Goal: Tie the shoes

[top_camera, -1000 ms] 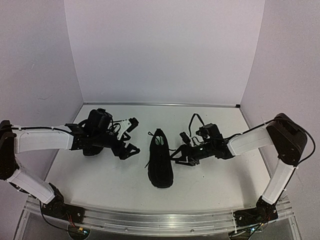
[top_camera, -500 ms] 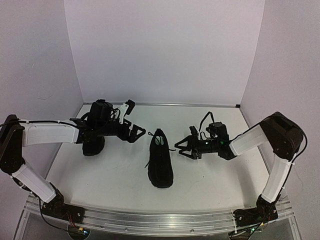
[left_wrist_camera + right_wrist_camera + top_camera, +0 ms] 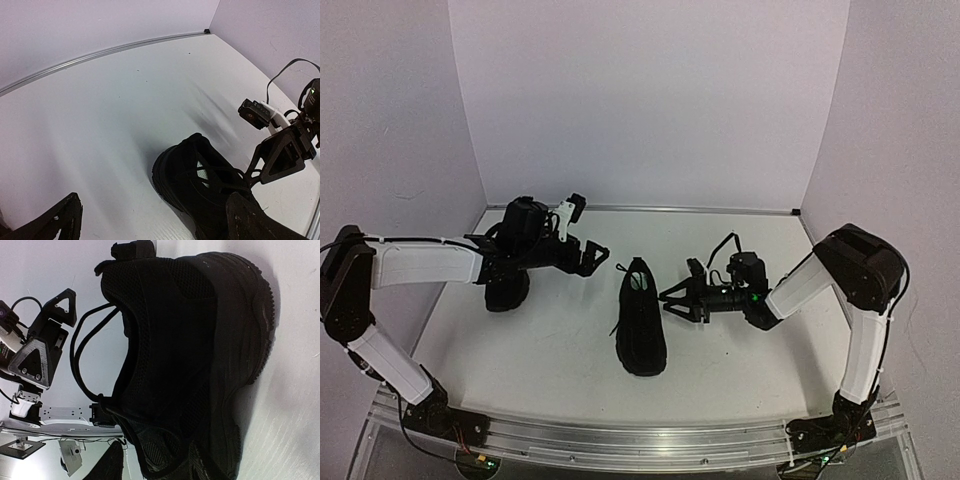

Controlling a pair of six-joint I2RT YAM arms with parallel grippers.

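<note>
**A:** What does the overhead view establish?

**B:** The centre shoe lies mid-tabletop, toe toward the arm bases and heel toward the back wall. The second shoe sits well to its left, partly covered by the left arm. The left tool hangs between the two shoes, touching neither. The right tool is at the centre shoe's right flank.

**A:** What do the wrist views add?

**B:** The left wrist view shows its own fingers spread wide and holding nothing, with the centre shoe's heel end beyond them. The right wrist view is filled by that shoe's side and sole tread. It also shows a loose lace looping off the collar.

**A:** What is the right tool's state?

**B:** Its fingers stand partly apart, close against the upper. Black on black, I cannot tell whether they pinch anything.

**A:** Any obstructions?

**B:** The left arm hides the second shoe's laces. Pale walls enclose three sides.
</note>
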